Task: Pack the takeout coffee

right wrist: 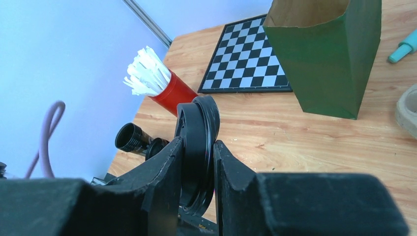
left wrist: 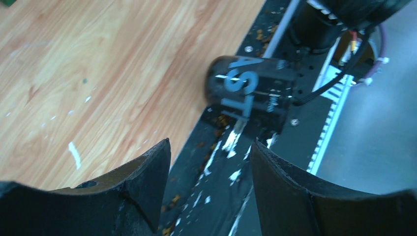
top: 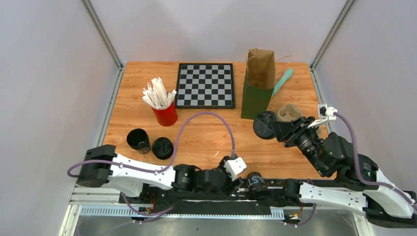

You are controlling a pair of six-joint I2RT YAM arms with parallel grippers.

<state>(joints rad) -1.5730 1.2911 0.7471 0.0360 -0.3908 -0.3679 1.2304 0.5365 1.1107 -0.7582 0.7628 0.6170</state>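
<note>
Lower left, top view: open cup (top: 138,139) upright and loose lid flat on the worktop (top: 206,137). Lower centre: my left hand (left wrist: 211,157) wide, empty. Fallen cup (left wrist: 251,88) lies ahead on the base rail, lettering partly cut off. Right: my right hand (right wrist: 196,147) pinches the black lid (right wrist: 199,113) edge-on, lower rim hidden.

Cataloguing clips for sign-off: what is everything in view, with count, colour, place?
chessboard: one, black-white, far centre
straw cup: one, red, white straws, left of chessboard
paper bag: one, green-brown, upright, right of chessboard
teal stick: one, right of bag
beige holder: one, front-right of bag
open cup: one, dark, left front
loose lid: one, dark, beside it
tipped cup: one, dark, lettered, near rail
lid: one, black, right side
left gripper: black, open, facing tipped cup
right gripper: black, shut on lid
</note>
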